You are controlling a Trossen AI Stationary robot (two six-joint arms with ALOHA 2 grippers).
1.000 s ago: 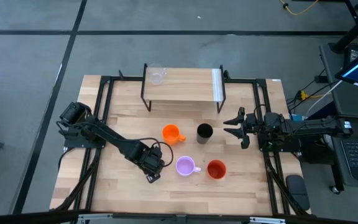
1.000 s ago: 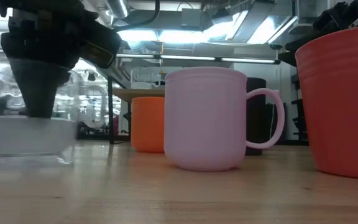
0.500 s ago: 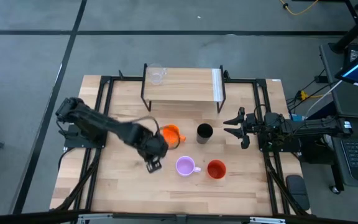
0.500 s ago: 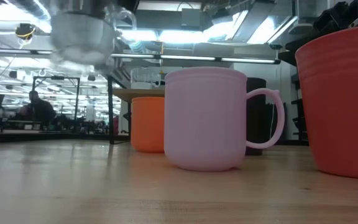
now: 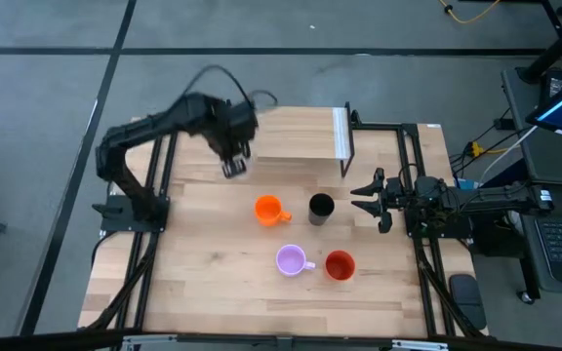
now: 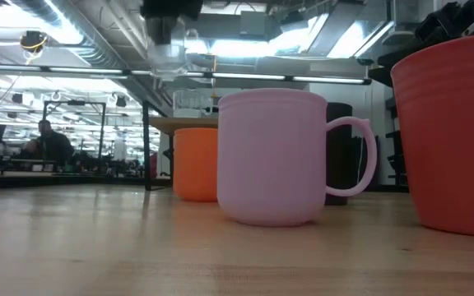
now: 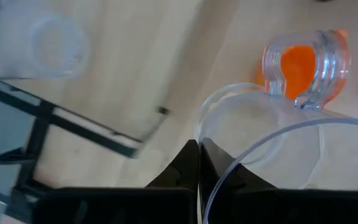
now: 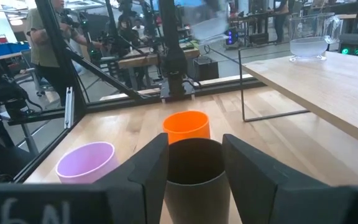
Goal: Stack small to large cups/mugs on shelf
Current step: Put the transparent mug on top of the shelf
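Note:
My left gripper (image 5: 234, 167) hangs above the table just in front of the shelf's (image 5: 301, 133) left end, shut on a clear glass cup (image 7: 263, 146), which also shows high in the low view (image 6: 171, 54). A second glass cup (image 7: 53, 45) stands on the shelf top near that end. On the tabletop stand the orange mug (image 5: 267, 209), black cup (image 5: 321, 207), lilac mug (image 5: 291, 259) and red-orange cup (image 5: 340, 264). My right gripper (image 5: 371, 200) waits open at the table's right, level, pointing at the black cup (image 8: 194, 171) without touching it. My left gripper pinches the glass cup's wall at its rim (image 7: 209, 190) between its two shut fingers, on the side away from the handle (image 7: 303, 81). The fingers come from above, pointing steeply down. The cup hangs below them, mouth up, lifted clear of table and shelf.
Black frame rails (image 5: 154, 195) run along the table's left and right sides. The shelf's black wire legs (image 7: 73, 121) stand close below the held cup. A person (image 8: 45, 37) stands beyond the table. Bare tabletop (image 5: 203, 283) lies at the near left.
My left gripper has lifted the glass cup off the table's near-left area, carried it up and toward the far edge past the orange mug, and turned about its own axis on the way. The cup now hangs clear by the shelf's left end.

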